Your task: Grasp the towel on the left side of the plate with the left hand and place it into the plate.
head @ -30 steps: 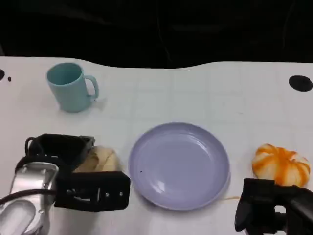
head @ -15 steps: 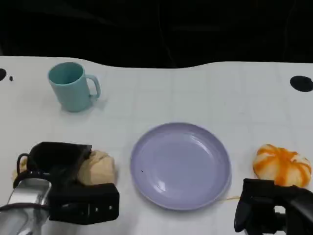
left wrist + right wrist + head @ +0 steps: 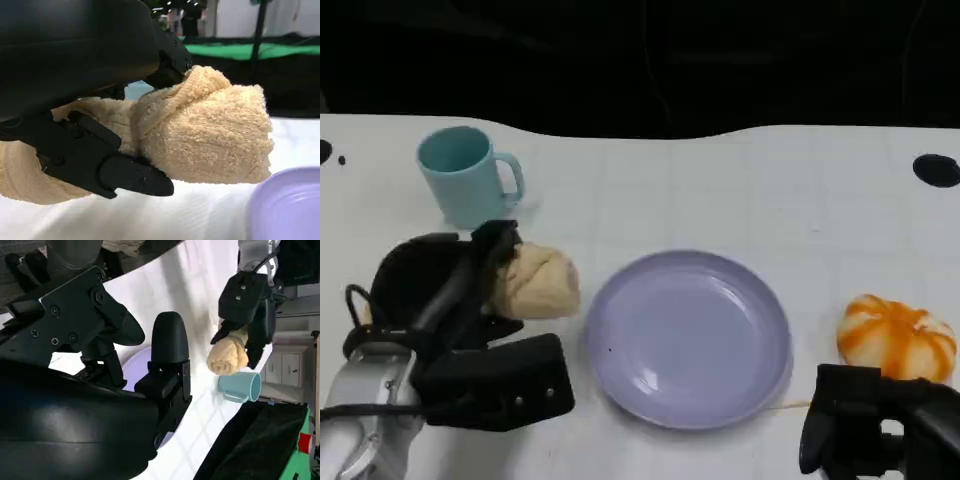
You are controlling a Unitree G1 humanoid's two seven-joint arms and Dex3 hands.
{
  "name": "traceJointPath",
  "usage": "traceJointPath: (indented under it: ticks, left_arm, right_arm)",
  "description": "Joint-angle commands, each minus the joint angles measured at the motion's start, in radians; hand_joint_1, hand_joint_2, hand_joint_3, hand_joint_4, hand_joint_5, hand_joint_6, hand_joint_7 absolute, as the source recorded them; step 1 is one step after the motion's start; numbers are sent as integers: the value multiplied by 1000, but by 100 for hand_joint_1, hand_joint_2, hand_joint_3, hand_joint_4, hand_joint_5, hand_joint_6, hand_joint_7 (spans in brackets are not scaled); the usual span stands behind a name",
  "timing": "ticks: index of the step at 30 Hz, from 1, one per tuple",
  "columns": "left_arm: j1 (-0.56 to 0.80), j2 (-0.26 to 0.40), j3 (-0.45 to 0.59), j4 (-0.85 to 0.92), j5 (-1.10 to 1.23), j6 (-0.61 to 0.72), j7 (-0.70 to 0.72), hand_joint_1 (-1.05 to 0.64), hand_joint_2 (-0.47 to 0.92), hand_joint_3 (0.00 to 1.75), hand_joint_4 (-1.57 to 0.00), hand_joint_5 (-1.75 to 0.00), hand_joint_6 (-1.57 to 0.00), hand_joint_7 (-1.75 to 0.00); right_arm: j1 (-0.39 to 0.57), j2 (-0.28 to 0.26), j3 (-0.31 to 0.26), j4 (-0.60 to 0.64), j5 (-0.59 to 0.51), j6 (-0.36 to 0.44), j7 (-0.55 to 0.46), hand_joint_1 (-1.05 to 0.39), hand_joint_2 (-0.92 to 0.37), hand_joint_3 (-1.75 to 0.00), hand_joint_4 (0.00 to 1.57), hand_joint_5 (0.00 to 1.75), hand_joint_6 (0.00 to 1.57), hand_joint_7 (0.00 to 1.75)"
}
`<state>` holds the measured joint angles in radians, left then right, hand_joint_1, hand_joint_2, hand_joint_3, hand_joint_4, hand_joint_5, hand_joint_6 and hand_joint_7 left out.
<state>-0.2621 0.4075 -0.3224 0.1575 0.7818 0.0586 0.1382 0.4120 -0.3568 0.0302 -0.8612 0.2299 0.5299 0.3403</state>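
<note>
just left of the plate (image 3: 688, 340), the left hand (image 3: 455, 300) has its fingers clamped around the rolled tan towel (image 3: 538, 282), holding it clear of the white table (image 3: 770, 200); the towel's end pokes out toward the plate's rim without reaching over it. behind the hand stands a teal mug (image 3: 465, 177). on the far side of the plate sits an orange-and-white pumpkin (image 3: 896, 337), and the right hand (image 3: 865, 430) hangs well above the table by its near edge, fingers nearly shut, gripping nothing.
</note>
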Motion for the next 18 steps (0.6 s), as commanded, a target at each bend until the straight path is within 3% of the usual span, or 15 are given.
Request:
traceJointPath:
  ticks: [1,6,7,9,10,13,18]
  left_arm:
    - [-10,-20,-19,-139,11,18,-84,-22,60,83,-84,-175,-57,-175]
    - [-55,-74,-81,-214,39,25,-171,-25,60,90,-87,-175,-59,-175]
    - [-68,-93,-99,-225,49,38,-199,-26,57,89,-87,-175,-62,-168]
    - [-85,-127,-127,-242,65,67,-248,-28,64,72,-87,-175,-76,-132]
    - [-94,-146,-142,-243,76,79,-264,-28,67,70,-87,-175,-79,-125]
    - [-116,-190,-175,-228,106,102,-282,-26,58,91,-89,-175,-79,-138]
    - [-144,-233,-209,-198,140,137,-311,-25,53,102,-90,-175,-79,-128]
  right_arm:
    - [4,-12,-13,-7,7,0,1,-8,-51,-123,74,173,66,150]
    - [3,-11,-9,-15,8,11,-2,-9,-51,-122,74,174,65,150]
    - [3,-11,-9,-16,9,13,-2,-8,-51,-122,74,174,65,150]
    - [3,-11,-6,-18,7,12,-3,-8,-51,-123,74,174,65,149]
    - [3,-10,-5,-19,6,11,-4,-8,-51,-123,74,173,65,149]
    - [3,-6,-2,-23,8,17,-7,-8,-52,-123,74,173,65,150]
    - [1,-8,2,-26,5,18,-11,-9,-52,-121,75,173,66,149]
